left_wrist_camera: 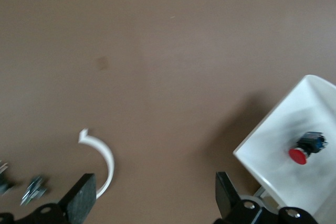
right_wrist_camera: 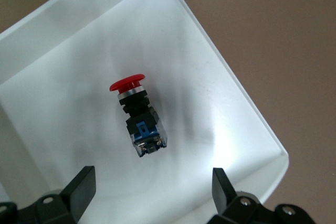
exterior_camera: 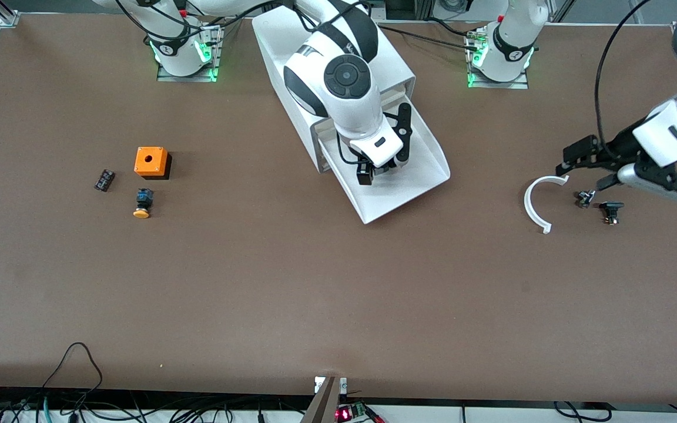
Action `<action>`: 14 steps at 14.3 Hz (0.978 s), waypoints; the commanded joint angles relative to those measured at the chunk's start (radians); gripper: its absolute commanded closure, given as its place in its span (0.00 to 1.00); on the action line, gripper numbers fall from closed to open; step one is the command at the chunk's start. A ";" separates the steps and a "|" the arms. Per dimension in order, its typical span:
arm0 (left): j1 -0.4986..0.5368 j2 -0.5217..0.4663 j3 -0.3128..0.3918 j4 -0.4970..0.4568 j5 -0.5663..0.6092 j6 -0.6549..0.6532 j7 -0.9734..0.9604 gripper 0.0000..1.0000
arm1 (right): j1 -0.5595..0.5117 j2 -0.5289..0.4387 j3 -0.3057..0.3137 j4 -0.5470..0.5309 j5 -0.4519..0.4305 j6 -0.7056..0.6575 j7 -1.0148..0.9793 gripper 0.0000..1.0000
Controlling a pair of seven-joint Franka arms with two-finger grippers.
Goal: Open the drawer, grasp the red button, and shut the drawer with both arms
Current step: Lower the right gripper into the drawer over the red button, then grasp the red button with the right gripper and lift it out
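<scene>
Brown table: pulled-out drawer holds the button; right tool spread above; left tool spread.

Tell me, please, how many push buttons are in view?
2: the red-capped button lies in the open drawer under the right tool; an orange-capped button lies on the table beside the orange box.

We see a brown worktop carrying a white cabinet. Toward the right arm's end from the cabinet lie an orange box, a yellow-capped button and a small dark part. Toward the left arm's end lie a white curved strip and two small dark fittings.
</scene>
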 commanded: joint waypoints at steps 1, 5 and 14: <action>-0.066 0.008 -0.004 0.080 0.163 -0.112 -0.231 0.00 | 0.002 0.030 0.002 0.044 -0.009 -0.002 -0.049 0.02; -0.066 -0.008 0.012 0.102 0.185 -0.180 -0.366 0.00 | 0.020 0.065 0.002 0.044 -0.009 0.031 -0.062 0.04; -0.054 -0.006 0.055 0.102 0.185 -0.177 -0.369 0.00 | 0.048 0.096 0.002 0.045 -0.040 0.033 -0.062 0.07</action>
